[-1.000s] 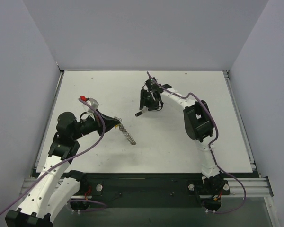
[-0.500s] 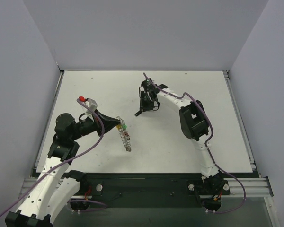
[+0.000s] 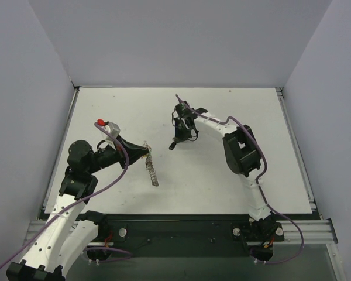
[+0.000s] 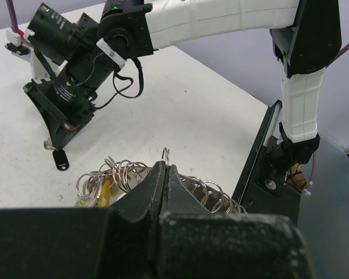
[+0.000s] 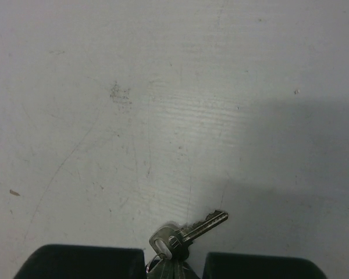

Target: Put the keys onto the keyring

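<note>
Left end effector (image 4: 166,174) is clamped tight on the rim of the keyring (image 4: 205,189). The ring hangs edge-on from the tips, left of desk (image 3: 234,175) centre; cannot tell whether its lower end touches. Small rings (image 4: 125,172) are bunched on it, with a yellow key head (image 4: 104,189) showing. Right end effector (image 3: 185,131), tips down mid-desk, is pinched shut on the head end of a key (image 5: 193,228), blade pointing outward.
</note>
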Motion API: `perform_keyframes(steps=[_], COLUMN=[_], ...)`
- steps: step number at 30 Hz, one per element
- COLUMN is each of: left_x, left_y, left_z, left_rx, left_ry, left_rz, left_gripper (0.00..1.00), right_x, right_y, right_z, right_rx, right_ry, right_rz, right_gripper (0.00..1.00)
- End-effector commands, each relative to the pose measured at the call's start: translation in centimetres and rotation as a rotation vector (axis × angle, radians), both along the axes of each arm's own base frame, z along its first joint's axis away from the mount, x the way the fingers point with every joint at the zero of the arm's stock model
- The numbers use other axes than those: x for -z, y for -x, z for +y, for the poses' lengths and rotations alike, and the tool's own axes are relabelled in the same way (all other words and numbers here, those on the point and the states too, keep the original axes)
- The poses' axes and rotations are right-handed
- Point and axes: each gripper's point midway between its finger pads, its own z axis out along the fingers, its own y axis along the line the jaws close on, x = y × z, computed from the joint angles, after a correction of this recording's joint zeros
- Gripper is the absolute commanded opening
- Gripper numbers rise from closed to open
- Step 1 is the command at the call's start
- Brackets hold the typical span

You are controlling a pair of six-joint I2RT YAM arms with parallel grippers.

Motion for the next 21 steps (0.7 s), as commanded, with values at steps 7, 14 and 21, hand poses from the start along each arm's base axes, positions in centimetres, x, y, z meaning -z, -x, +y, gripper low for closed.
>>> perform_keyframes(steps=[7, 14, 21], left_x=[-2.4, -2.5, -2.5], left_y=[0.5, 0.6, 0.6], left_z=[-0.1, -0.1, 0.0], left_rx=[0.020, 0.026, 0.021], left_ry=[0.035, 0.036, 0.035], left_rz=[-0.103, -0.106, -0.110], left_gripper=[0.00, 0.00, 0.00], right_x=[-0.1, -4.7, -7.5], right_y=[8.7, 8.7, 8.7], right_z=[-5.0, -6.5, -6.3], right_rx=[-0.108, -0.119, -0.152], right_ry=[0.168, 0.175, 0.145], right_rz=[0.134, 0.032, -0.032], right_gripper=[0.00, 0.06, 0.19])
